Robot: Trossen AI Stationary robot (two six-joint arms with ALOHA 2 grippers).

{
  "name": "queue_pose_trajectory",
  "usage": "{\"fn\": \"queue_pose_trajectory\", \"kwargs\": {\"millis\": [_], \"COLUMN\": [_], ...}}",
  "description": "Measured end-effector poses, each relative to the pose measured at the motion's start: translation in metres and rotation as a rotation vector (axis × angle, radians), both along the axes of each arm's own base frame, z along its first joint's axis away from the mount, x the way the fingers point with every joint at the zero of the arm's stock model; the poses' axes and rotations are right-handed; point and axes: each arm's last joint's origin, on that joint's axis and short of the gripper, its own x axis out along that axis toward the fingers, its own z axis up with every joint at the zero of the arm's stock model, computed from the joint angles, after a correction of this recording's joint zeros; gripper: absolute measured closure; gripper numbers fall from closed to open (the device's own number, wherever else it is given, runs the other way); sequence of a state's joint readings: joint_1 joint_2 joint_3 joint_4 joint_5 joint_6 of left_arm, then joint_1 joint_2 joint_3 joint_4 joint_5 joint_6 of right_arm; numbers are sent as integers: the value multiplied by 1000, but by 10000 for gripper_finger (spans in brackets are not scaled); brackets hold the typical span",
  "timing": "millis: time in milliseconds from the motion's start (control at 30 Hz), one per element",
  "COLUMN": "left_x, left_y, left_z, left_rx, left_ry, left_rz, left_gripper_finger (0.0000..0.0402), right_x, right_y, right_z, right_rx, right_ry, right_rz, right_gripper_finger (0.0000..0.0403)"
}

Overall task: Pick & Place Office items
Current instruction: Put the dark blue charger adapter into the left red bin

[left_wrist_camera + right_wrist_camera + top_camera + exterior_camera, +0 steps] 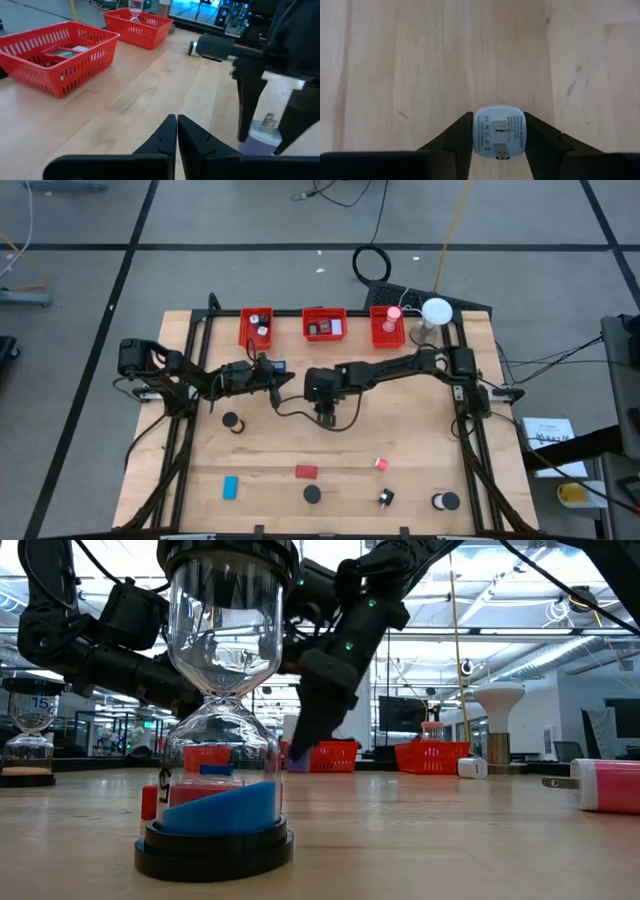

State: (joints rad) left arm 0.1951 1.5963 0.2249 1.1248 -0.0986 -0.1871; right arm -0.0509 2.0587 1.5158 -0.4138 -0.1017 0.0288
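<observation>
Gripping a pale lavender plug adapter (499, 132) between the right end effector (498, 137) fingers at the surface (400, 430) centre, left end effector (177, 131) shut and idle just left of centre; next likely needs carrying toward a red bin (324, 324) at twelve o'clock.

1. A robotics lab or large open workshop: a wooden table (330, 450) stands on grey floor tiles with cables (340, 192) trailing across them.
2. Beyond the table, high ceiling trusses (520, 585), strip lights and monitors (400, 712) show.
3. Two dark arms are mounted on a frame (470, 430).
</observation>
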Motion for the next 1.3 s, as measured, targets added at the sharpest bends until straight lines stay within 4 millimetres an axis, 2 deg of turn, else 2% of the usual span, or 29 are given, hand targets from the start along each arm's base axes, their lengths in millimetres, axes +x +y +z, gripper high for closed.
{"fn": "queue_pose_trajectory", "kwargs": {"millis": [233,367,467,567,700,933,1033,1167,1300], "left_x": [0,0,0,0,0,5,11,16,24], "left_y": [0,0,0,0,0,-1,-1,3,1], "left_z": [0,0,0,0,0,2,11,34,55], "left_rx": [0,0,-3,-6,-15,-63,-70,-127,-183], "left_ry": [0,0,0,-1,-4,-18,-59,-140,-37], "left_rz": [0,0,1,1,-1,-19,-58,-64,-84], "left_gripper_finger": [396,394,387,390,399,397,397,390,388], "right_x": [5,3,-4,-20,-53,-114,-137,-158,-171], "right_y": [0,0,0,-1,-1,-11,-21,-33,-40], "right_z": [3,8,29,53,61,34,26,22,28], "right_rx": [0,-6,-26,-94,-130,-123,-117,-124,-147], "right_ry": [-54,-62,-92,-91,-97,-275,-329,-364,-394], "right_rz": [-9,-2,16,5,5,-72,-135,-197,-223], "right_gripper_finger": [172,159,164,177,216,343,392,387,396]}}
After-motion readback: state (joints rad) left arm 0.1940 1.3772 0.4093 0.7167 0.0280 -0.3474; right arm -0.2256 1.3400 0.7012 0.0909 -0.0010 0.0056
